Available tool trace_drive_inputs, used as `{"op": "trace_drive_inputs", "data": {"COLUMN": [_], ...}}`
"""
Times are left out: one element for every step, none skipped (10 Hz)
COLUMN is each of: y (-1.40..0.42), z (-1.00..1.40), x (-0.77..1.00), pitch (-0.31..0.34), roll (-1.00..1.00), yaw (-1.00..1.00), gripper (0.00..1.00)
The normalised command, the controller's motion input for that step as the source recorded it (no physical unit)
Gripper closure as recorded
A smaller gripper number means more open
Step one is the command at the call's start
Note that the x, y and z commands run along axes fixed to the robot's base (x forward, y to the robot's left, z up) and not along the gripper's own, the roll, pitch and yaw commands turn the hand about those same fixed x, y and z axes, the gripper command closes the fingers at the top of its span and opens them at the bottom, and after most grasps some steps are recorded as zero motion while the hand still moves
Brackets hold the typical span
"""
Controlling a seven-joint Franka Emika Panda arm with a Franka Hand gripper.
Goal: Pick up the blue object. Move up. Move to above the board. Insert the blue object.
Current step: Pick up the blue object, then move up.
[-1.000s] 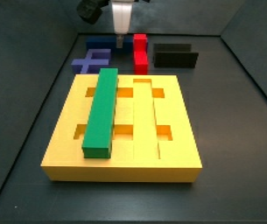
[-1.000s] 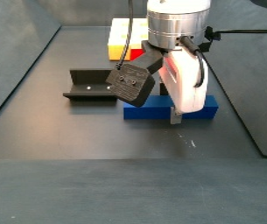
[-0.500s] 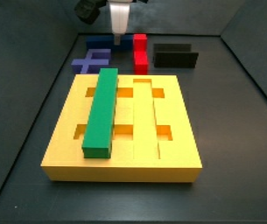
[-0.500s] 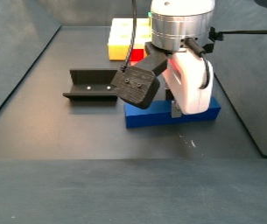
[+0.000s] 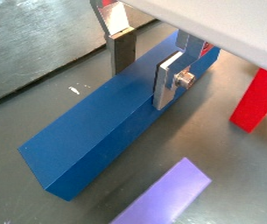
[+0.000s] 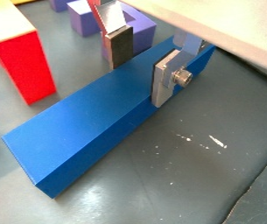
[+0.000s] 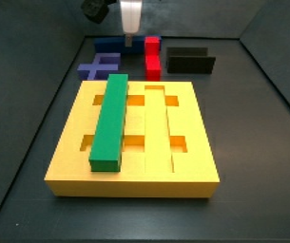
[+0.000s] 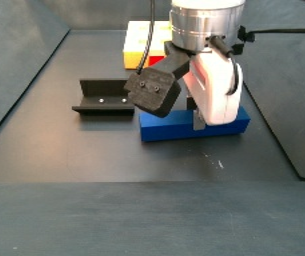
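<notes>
The blue object (image 5: 101, 131) is a long dark-blue bar lying low at the far end of the floor, seen in both wrist views (image 6: 88, 131) and both side views (image 8: 228, 125). My gripper (image 5: 142, 87) straddles its middle, one finger on each long side, and looks shut on it. It also shows in a wrist view (image 6: 138, 83) and a side view (image 7: 130, 28). I cannot tell whether the bar is off the floor. The board (image 7: 192, 142) is the big yellow grooved block nearer the front, with a green bar (image 7: 111, 119) in its left groove.
A red block (image 7: 152, 57) stands beside the blue object. A purple-blue branched piece (image 7: 99, 68) lies left of it. The dark fixture (image 7: 189, 62) stands at the back right, also in a side view (image 8: 104, 98). Dark bin walls close in the floor.
The fingertip that showed low in front of the bar's face a second ago still shows. The bar has shifted slightly in a side view. The gripper stays over it.
</notes>
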Motion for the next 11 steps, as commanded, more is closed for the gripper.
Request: {"op": "trace_drive_inputs", "data": {"y": [0.0,0.0,0.0,0.0,0.0,0.0,0.0,0.0,0.0,-0.08,-0.03], "z": [0.0,0.0,0.0,0.0,0.0,0.0,0.0,0.0,0.83,0.82,0.41], "x": [0.0,0.0,0.0,0.0,0.0,0.0,0.0,0.0,0.0,-0.05,-0.07], "pitch": [0.0,0.0,0.0,0.0,0.0,0.0,0.0,0.0,0.0,0.014,0.014], "roll": [0.0,0.0,0.0,0.0,0.0,0.0,0.0,0.0,0.0,-0.02,0.05], "yaw": [0.0,0.0,0.0,0.0,0.0,0.0,0.0,0.0,0.0,-0.06,-0.04], "gripper": [1.0,1.0,1.0,1.0,1.0,1.0,1.0,1.0,1.0,1.0,1.0]}}
